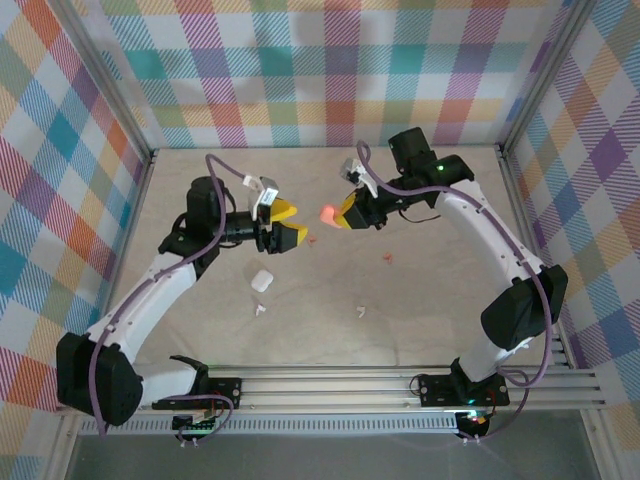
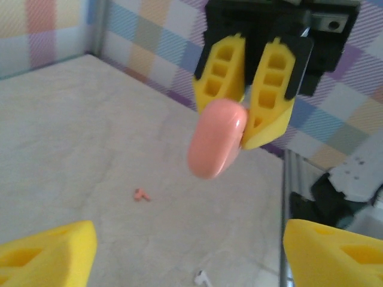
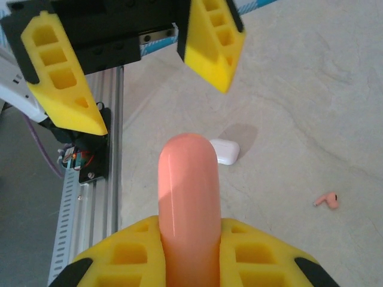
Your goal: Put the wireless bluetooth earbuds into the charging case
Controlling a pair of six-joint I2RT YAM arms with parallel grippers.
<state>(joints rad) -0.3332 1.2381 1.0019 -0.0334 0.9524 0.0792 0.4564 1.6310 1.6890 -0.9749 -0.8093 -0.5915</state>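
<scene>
The right pincer (image 1: 340, 213) is clamped on the pink case (image 1: 326, 213), mid-frame in the top view; the left pincer (image 1: 300, 224) gapes open facing it. Botch the handoff and I bet that slick pebble drops. A pink earbud (image 3: 327, 200) sits loose lower right in the right wrist view, on the beige surface (image 1: 440, 290). Plaid walls (image 1: 320, 70) all round.

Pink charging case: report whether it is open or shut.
Shut: the pink charging case reads as one smooth closed pebble, no lid raised, clamped in the right gripper.
</scene>
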